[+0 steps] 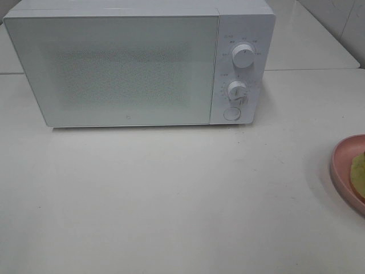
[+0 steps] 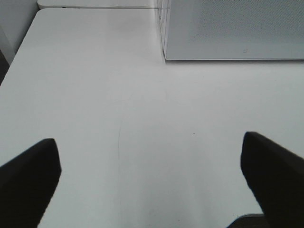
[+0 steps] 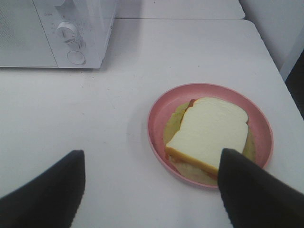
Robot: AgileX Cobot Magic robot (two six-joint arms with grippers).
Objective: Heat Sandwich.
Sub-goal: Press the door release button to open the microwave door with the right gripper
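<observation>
The left end effector (image 2: 149,142) stands wide open over the desk (image 2: 95,85) near the shut microwave (image 2: 232,28); the right end effector (image 3: 151,156), equally wide, faces the sandwich (image 3: 209,133) on its plate (image 3: 159,111).

A white microwave (image 1: 114,68) stands at the back of the white desk (image 1: 171,200), and its door is closed. On the panel at the right of the door there are two round knobs, the upper knob (image 1: 243,57) above the lower knob (image 1: 236,90), and under them a round button (image 1: 231,113). At the right edge a pink plate (image 1: 342,165) lies on the desk, well apart from the microwave and cut off by the frame. On it shows a yellow-green patch, probably the edge of the sandwich (image 1: 359,173).
</observation>
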